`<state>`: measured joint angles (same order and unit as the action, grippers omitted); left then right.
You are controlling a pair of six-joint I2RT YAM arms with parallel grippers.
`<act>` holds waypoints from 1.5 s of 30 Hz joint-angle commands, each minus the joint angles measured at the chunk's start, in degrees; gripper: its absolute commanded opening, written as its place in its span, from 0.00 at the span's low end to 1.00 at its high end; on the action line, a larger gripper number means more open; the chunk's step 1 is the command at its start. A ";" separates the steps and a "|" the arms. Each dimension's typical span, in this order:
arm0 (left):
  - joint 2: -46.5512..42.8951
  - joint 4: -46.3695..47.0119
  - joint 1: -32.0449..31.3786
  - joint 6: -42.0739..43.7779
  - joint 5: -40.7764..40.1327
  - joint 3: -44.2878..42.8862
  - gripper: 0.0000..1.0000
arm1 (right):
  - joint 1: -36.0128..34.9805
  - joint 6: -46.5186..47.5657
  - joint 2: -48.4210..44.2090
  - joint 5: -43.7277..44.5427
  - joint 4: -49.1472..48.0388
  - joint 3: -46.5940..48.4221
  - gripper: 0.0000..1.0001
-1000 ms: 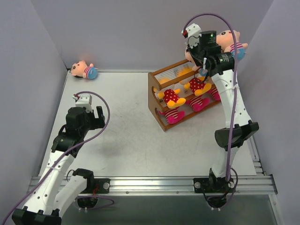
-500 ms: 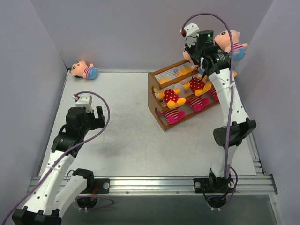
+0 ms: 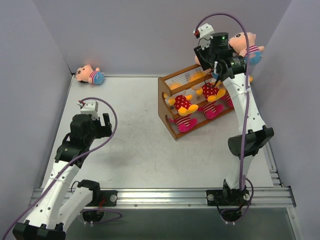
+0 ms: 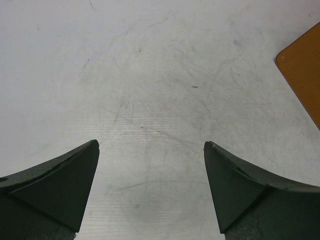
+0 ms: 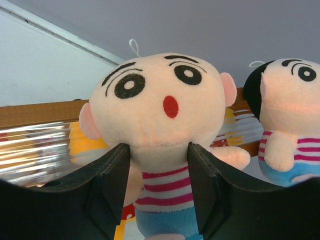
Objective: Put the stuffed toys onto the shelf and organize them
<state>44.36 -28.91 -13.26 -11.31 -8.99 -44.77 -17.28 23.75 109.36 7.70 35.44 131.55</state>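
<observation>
Holding the boy doll (image 5: 160,110) loosely in my right end effector (image 5: 159,150), I should lower it slowly onto the shelf (image 3: 163,100) top, standing up.

Right pincer (image 5: 159,150), opening around the boy doll (image 5: 160,115), has edged a little left above the shelf (image 3: 167,107) top tier over the last second. Right elbow (image 3: 250,141) drew in slightly left. Purple cable (image 3: 220,16) loop shifted left with it.

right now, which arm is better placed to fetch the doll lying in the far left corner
Left, likely. The left end effector is open and empty on the side of the corner doll; the right end effector is opening around a boy doll by the shelf.
</observation>
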 commanded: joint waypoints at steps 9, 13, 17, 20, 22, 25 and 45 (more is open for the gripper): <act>-0.41 2.63 0.42 0.76 0.12 -0.84 0.94 | -0.12 -1.77 -5.47 -0.94 -3.97 -3.05 0.61; -0.68 2.54 0.42 0.68 0.12 -0.84 0.94 | -0.21 -2.13 -6.35 -1.11 -4.42 -3.22 0.68; -0.68 2.63 0.34 0.68 0.20 -0.93 0.94 | -0.39 -2.56 -7.49 -1.55 -5.38 -4.01 0.76; -0.85 2.54 0.42 0.68 0.29 -0.84 0.94 | -0.39 -3.09 -8.46 -1.29 -5.91 -4.37 0.83; -0.85 2.54 0.34 0.59 0.29 -0.84 0.94 | -0.39 -3.36 -9.25 -1.38 -6.26 -4.72 0.86; -1.12 2.63 0.34 0.59 0.29 -0.84 0.94 | -0.30 -3.88 -10.57 -1.99 -7.40 -5.33 0.90; -4.36 2.10 0.25 -1.08 0.56 -0.93 0.94 | -0.21 -11.97 -39.12 -6.29 -28.32 -33.18 1.00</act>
<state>41.17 -28.93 -13.02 -11.73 -8.95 -44.75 -17.34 13.43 74.91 1.48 13.37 100.64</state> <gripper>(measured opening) 0.938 0.994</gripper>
